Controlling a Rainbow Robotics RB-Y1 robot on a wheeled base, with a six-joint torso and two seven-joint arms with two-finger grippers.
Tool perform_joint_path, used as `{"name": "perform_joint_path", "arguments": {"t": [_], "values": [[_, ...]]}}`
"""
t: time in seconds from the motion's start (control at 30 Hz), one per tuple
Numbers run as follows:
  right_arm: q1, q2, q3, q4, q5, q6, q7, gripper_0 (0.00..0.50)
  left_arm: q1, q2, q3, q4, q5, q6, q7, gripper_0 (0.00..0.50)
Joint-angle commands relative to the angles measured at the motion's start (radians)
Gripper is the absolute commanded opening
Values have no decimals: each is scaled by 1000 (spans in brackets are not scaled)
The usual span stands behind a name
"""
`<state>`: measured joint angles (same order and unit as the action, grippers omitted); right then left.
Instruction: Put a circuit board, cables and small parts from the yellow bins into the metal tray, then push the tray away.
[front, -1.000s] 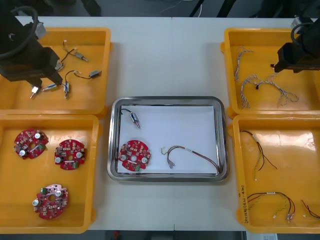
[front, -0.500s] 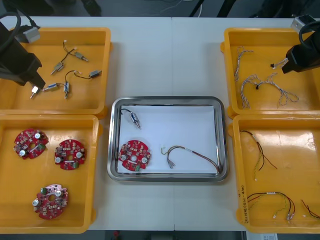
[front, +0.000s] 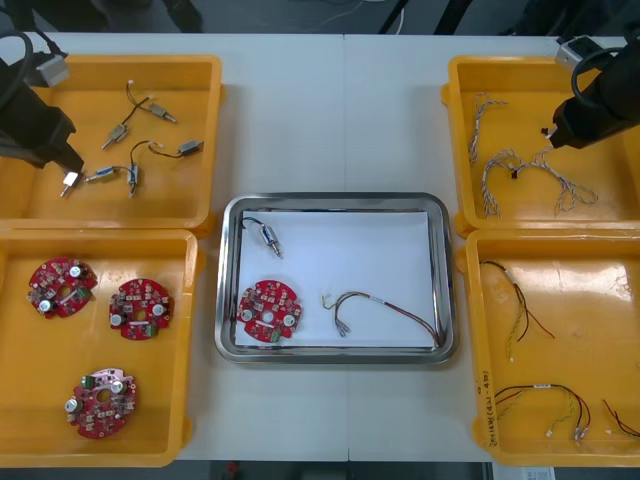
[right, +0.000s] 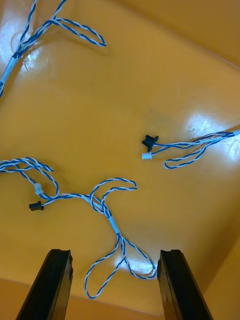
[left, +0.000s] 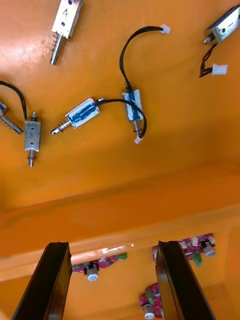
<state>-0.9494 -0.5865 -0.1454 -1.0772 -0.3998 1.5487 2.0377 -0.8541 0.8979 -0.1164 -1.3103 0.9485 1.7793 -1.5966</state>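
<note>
The tray (front: 330, 198) sits at the centre of the front view. It already holds a circuit board (front: 269, 310) at its lower left, a small metal part (front: 268, 238) at its upper left, and a red and yellow cable (front: 380, 305) toward its lower right. It holds no blue and white cable, so I judge that to be the next thing to fetch.

The right gripper (front: 556, 132) hangs over the upper right bin (front: 452, 150), where the blue and white cables (front: 520, 165) lie, so it is by far the nearer arm. In the right wrist view the right gripper (right: 115, 257) has its fingers spread wide with nothing between them. The nearest cable (right: 107, 210) lies just ahead of the tips. Its end loop falls between the two fingers, and its length runs away from them, then bends off toward a black plug (right: 35, 205). A straight drop should catch the loop crosswise.

A second cable (right: 190, 147) lies well apart, so it should not tangle with the first. The bin's wall seems close by the fingertips, with open floor ahead of them.

The left gripper (front: 72, 162) waits over the upper left bin (front: 215, 130). In its wrist view the left gripper (left: 112, 247) is also spread and empty.
</note>
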Motion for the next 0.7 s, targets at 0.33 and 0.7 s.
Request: {"name": "perform_joint_path", "arguments": {"t": [0.33,0.7], "values": [[0,-39,-37,111,-25,-93,167,500,-48,49,32,121,-33,-139,-307,500],[-3,-38,-54,194,-67,-165,180,500,-48,35,0,194,-50,-235,-368,500]]}}
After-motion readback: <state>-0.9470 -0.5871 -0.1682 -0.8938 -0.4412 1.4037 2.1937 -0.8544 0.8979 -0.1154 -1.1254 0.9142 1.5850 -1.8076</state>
